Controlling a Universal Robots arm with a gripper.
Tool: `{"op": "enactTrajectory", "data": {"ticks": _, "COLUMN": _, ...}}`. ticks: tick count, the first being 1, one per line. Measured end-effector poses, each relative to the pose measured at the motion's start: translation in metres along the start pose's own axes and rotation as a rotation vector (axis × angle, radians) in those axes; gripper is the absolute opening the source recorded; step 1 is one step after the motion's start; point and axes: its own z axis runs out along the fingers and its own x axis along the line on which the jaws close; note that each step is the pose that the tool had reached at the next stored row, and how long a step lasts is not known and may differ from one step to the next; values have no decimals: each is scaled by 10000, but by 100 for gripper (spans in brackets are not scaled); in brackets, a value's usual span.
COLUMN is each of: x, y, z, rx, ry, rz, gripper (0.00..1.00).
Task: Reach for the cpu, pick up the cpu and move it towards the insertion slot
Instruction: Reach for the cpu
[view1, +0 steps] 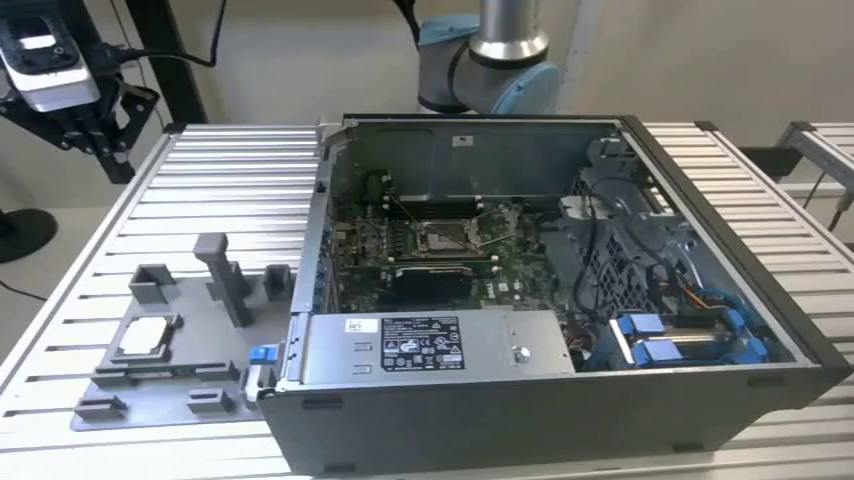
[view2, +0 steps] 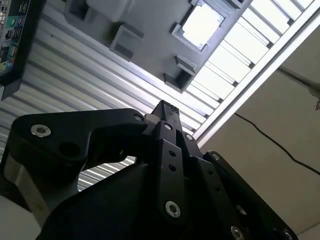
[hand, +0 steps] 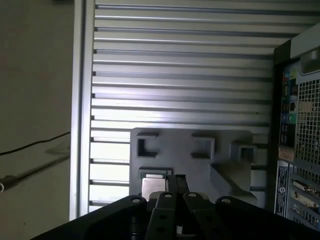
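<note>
Claw (view1: 107, 145) hung at the exterior view's upper left, fingers pressed together on nothing; the cpu (view1: 147, 337) lay flat in the grey plate (view1: 200, 372) at lower left, well apart.

Black-and-white label (view1: 422, 344) on power supply (view1: 334, 356) — print too small to read; nothing else legible.
</note>
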Motion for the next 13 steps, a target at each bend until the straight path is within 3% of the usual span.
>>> {"op": "enactTrajectory", "data": {"ticks": 6, "x": 46, "y": -95, "z": 4, "rx": 0, "ry": 0, "rz": 1, "gripper": 0}}
{"op": "enactTrajectory", "data": {"ticks": 13, "x": 57, "y": -347, "z": 9, "rx": -7, "ry": 1, "rz": 1, "gripper": 0}}
